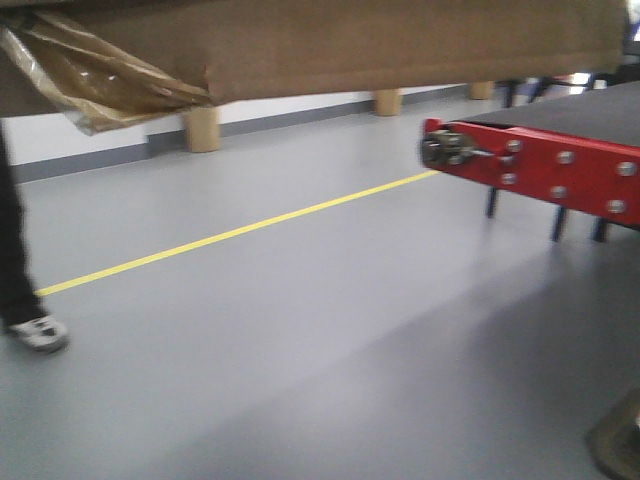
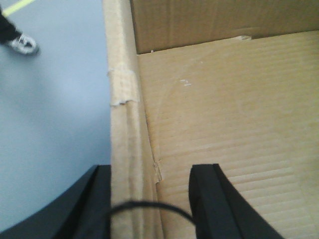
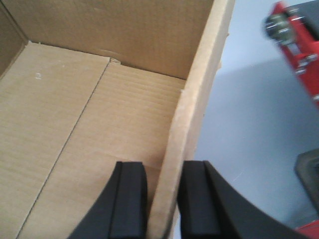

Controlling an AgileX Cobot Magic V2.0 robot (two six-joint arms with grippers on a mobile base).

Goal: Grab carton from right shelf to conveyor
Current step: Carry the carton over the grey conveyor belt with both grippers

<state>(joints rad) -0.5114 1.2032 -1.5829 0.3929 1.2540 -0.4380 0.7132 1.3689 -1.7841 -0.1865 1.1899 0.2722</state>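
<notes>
You have one carton point(image 1: 350, 45) here, hanging above the grey floor point(image 1: 300, 330). It is to the left of the conveyor point(image 1: 560, 170) and not yet over its belt. The carton is open-topped and looks empty inside, so judge it light. It is corrugated board, though, and the thin walls will flex and may crease or tear at the rim if the load swings. The right gripper point(image 3: 164, 199) is pinched on the right wall, one finger inside and one outside, both tight to the board. The left gripper point(image 2: 149, 199) straddles the left wall, but a gap shows between the wall and the inner finger, so you cannot tell whether it is truly clamped. Your best hold is on opposite walls, deep rather than at the lip, keeping both sides level. Loose packing tape point(image 1: 90, 75) hangs from the left underside, so do not rely on the bottom seam. By count there is one carton, one conveyor, two grippers, one yellow floor line point(image 1: 240, 232), one bystander's shoe point(image 1: 40, 333), and three tan posts along the far wall.
</notes>
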